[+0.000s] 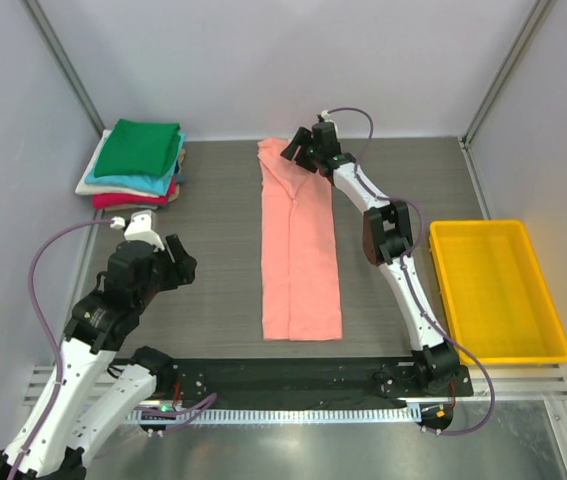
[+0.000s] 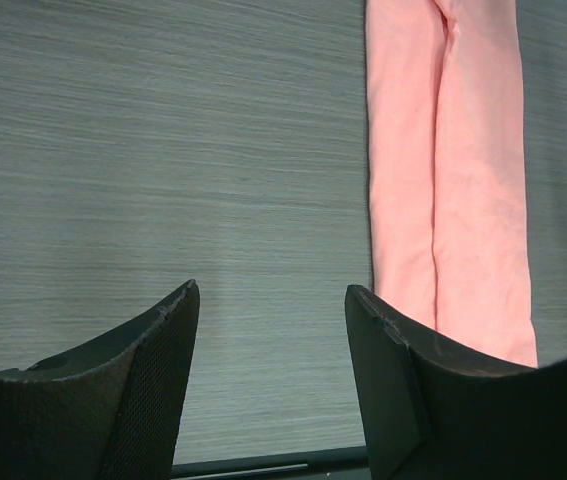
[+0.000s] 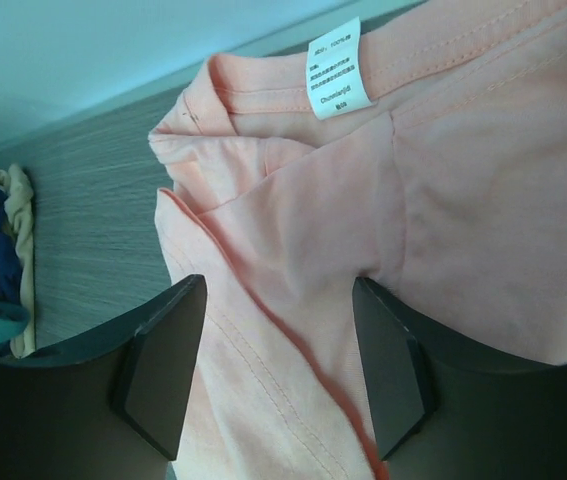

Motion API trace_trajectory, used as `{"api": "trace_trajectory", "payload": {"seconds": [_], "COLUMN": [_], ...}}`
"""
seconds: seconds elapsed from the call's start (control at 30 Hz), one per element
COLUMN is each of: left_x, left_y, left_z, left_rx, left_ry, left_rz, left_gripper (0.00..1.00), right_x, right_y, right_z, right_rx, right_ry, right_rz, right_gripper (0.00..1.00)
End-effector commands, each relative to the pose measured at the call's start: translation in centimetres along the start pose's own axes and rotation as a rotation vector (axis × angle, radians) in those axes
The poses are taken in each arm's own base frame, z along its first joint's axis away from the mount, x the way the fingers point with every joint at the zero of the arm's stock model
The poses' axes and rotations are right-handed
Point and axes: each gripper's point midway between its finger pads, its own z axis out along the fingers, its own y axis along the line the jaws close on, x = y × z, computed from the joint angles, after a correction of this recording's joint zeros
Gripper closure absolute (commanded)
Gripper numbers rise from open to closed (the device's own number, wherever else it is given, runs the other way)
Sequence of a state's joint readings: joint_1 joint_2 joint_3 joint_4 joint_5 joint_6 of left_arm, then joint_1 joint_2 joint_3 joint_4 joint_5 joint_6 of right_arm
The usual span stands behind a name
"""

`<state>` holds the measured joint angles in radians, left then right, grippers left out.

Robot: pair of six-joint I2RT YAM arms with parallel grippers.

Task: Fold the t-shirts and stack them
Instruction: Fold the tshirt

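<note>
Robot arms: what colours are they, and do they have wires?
The left arm and right arm are white with black joints. A purplish-grey cable loops beside each. The left tool and right tool each have two black, wedge-shaped fingers.

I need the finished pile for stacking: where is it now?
In the top view, the folded pile sits in the far left corner, left of the pink shirt.

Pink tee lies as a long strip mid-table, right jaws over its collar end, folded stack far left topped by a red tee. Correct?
No: the top external view shows a green tee topping the stack. The rest stands: pink tee a long strip, right jaws over its collar end.
</note>
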<state>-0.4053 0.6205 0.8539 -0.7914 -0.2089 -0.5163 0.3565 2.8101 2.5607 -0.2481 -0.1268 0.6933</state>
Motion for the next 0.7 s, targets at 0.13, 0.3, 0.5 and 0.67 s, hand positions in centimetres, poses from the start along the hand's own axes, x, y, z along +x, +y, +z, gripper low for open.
{"api": "trace_trajectory", "payload": {"seconds": [0.13,0.3,0.5,0.67], "left_x": [-0.3,-0.4,0.3,2.6], "left_y": [-0.5,-0.7,-0.9,-2.1], "left_z": [0.0,-0.1,0.9,2.5], "left_rx": [0.024,0.036,0.025,0.039], "left_ry": [-0.001,0.001,0.049,0.148], "left_rz": [0.013,0.015,0.003,-0.097], "left_gripper": [0.39,0.39,0.40,0.42], "right_x": [-2.6,-7.8,-8.2,-2.5], "right_y": [1.9,8.2,9.9,4.0], "right_z": [-1.4,-8.3,-17.6,-25.9], "right_rx": [-0.070,-0.175,-0.152,0.046], "right_ry": [-0.062,-0.121,-0.111,-0.026], "right_rz": [-0.066,-0.148,-0.201,-0.185], "right_gripper": [0.27,0.22,0.21,0.21]}}
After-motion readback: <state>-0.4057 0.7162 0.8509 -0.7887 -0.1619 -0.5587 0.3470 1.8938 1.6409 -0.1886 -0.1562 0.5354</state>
